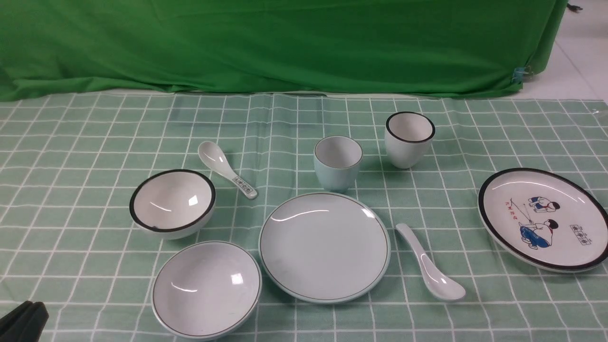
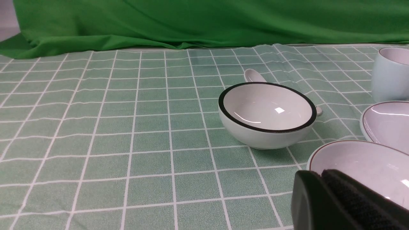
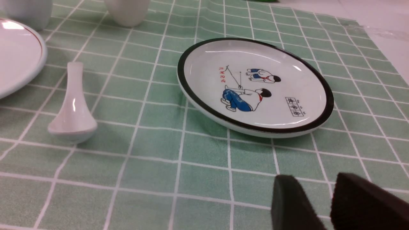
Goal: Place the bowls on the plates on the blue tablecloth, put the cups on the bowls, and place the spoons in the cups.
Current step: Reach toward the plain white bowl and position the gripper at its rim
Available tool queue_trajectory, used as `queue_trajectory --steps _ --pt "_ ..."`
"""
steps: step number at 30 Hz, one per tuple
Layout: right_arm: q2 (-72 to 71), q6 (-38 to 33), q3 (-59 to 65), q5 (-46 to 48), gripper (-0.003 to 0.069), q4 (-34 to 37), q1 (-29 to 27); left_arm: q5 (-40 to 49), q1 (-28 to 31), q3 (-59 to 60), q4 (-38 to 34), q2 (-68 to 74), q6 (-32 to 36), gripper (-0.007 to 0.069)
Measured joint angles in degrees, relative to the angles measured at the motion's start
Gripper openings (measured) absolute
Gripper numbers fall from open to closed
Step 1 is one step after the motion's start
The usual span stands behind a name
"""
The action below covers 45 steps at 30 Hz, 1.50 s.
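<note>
The left gripper (image 2: 320, 175), fingers pressed together, hung near the pale-blue bowl (image 1: 206, 289), which sat just beside the pale-blue plate (image 1: 325, 247). It would likely need to open and pinch the rim. The right gripper (image 3: 329, 191), narrowly parted, held nothing near the cartoon plate (image 3: 255, 86).

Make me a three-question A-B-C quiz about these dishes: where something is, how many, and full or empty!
1. Where is the plain spoon? A) inside a cup B) between the pale-blue plate and the cartoon plate C) in a bowl
2. How many cups are there? A) one B) four C) two
3. What is on the pale-blue plate? A) nothing B) a bowl C) a spoon
Answers: 1 B, plates flank it; 2 C, a pale-blue cup and a white cup; 3 A, its surface is bare.
</note>
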Motion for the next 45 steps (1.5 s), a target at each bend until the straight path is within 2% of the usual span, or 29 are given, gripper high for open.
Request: queue_trajectory --steps 8,13,17,21,24,25,26,27,28,32,35,38,41,45 --pt "0.00 0.00 0.00 0.00 0.0242 0.00 0.00 -1.19 0.00 0.05 -0.55 0.00 -0.24 0.0017" --pt "0.00 0.00 0.00 0.00 0.0242 0.00 0.00 -11.25 0.00 0.05 -15.40 0.00 -5.53 0.0017" --pt "0.00 0.00 0.00 0.00 0.0242 0.00 0.00 -19.13 0.00 0.05 -18.43 0.00 -7.08 0.0017" --pt "0.00 0.00 0.00 0.00 0.0242 0.00 0.00 -27.97 0.00 0.05 -18.89 0.00 -12.77 0.0017" --pt "0.00 0.29 0.00 -0.58 0.0242 0.15 0.00 -35.97 0.00 -0.02 -18.47 0.00 -20.72 0.0017" --pt "0.00 1.42 0.00 -1.73 0.0242 0.74 0.00 -37.54 0.00 -0.93 -17.79 -0.06 -25.43 0.0017" --pt "0.00 2.12 0.00 -1.98 0.0242 1.12 0.00 -37.54 0.00 -1.22 -17.42 -0.06 -26.20 0.0017" --pt "0.00 7.35 0.00 -5.97 0.0242 4.16 0.00 -35.17 0.00 -5.93 -14.40 -0.09 -32.81 0.0017" --pt "0.00 11.98 0.00 -9.42 0.0242 6.06 0.00 -32.67 0.00 -10.10 -11.74 0.37 -34.94 0.0017" --pt "0.00 29.16 0.00 -22.98 0.0242 9.95 0.06 -9.97 0.00 -29.60 -1.96 10.58 -36.96 0.0017" --pt "0.00 31.76 0.00 -26.80 0.0242 10.11 0.06 5.51 0.00 -37.97 -0.18 19.15 -35.06 0.0017" --pt "0.00 32.52 0.00 -28.86 0.0242 10.22 0.06 19.06 0.00 -45.10 0.42 29.32 -27.97 0.0017" --pt "0.00 32.75 0.00 -29.08 0.0242 10.22 0.06 28.14 0.00 -48.04 0.57 38.73 -22.83 0.0017" --pt "0.00 34.29 0.00 -30.14 0.0242 10.27 0.11 35.18 0.00 -49.10 0.19 51.35 -19.01 0.0017"
